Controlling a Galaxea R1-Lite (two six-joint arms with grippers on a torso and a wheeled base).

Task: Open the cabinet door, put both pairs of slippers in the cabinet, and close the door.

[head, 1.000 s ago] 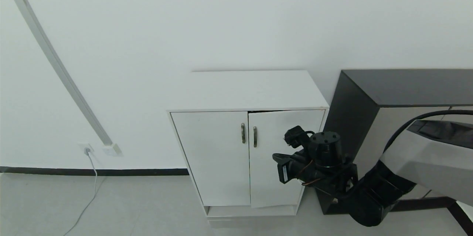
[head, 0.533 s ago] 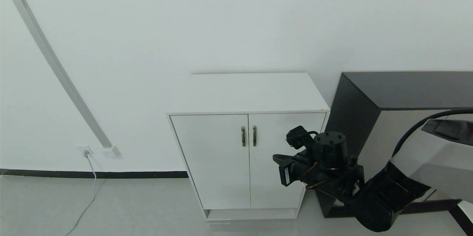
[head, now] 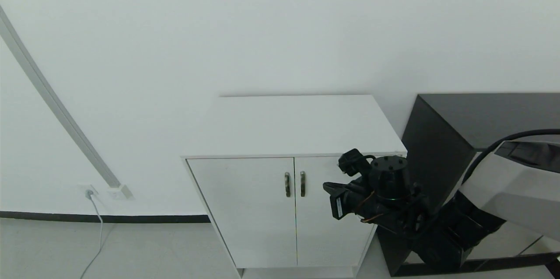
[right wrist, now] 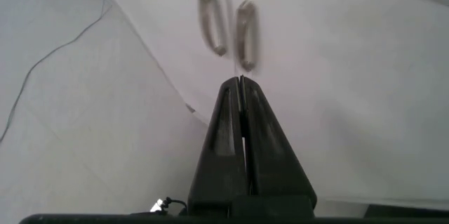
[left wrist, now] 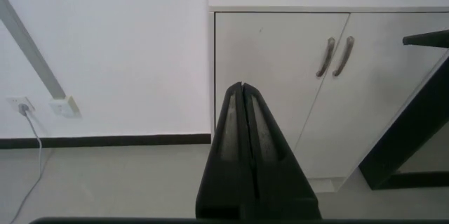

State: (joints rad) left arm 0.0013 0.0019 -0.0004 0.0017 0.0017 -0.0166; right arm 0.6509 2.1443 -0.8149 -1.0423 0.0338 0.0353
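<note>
Both doors of the white cabinet [head: 288, 126] sit flush shut, so the right gripper [right wrist: 240, 81], fingers pressed together and empty, hovers at 3 o'clock of the door handles [head: 302, 183], its closing push probably done, with the left gripper [left wrist: 243, 86] likewise pinched empty.

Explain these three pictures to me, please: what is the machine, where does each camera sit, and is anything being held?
This is a wheeled robot with two arms. One picture comes from a camera on its head, facing a white cabinet against the wall: both doors shut, two handles side by side in the middle. The black shape in front of it is the right arm. The other two pictures come from cameras on the wrists, each looking along its own gripper: the left gripper and the right gripper, both with fingers pressed together, holding nothing. A dark cabinet stands beside the white one.
</note>
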